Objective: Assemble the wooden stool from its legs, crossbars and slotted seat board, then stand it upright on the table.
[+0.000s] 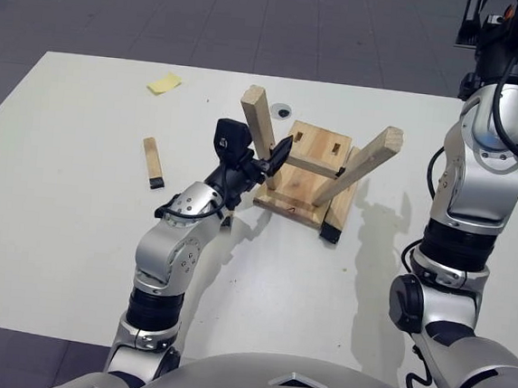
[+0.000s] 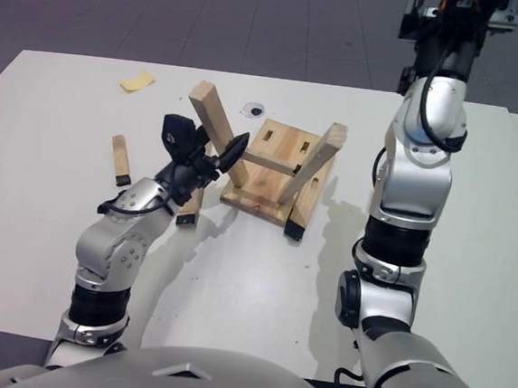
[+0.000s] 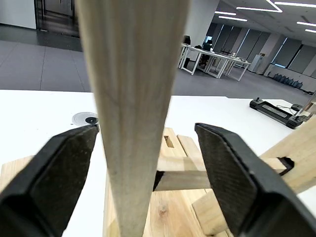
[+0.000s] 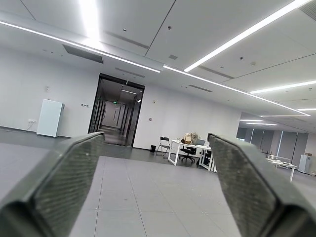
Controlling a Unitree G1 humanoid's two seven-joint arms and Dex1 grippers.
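The slotted seat board (image 1: 307,182) lies flat on the white table (image 1: 60,186). Two wooden legs rise from it at a slant, a left leg (image 1: 259,121) and a right leg (image 1: 363,167), joined by a crossbar (image 1: 313,166). My left gripper (image 1: 261,153) is open around the left leg (image 3: 133,98). Its pads (image 3: 232,168) stand on either side of the leg, with a gap on one side. My right arm (image 1: 479,168) is raised at the table's right side. The right gripper (image 4: 153,187) is open, holds nothing and faces the room.
A short loose wooden piece with a dark end (image 1: 153,162) lies left of the stool. A yellow note (image 1: 164,83) and a round table grommet (image 1: 282,112) sit farther back. Another black-tipped piece (image 1: 336,221) runs along the board's right edge, and one more (image 2: 189,208) lies under my left wrist.
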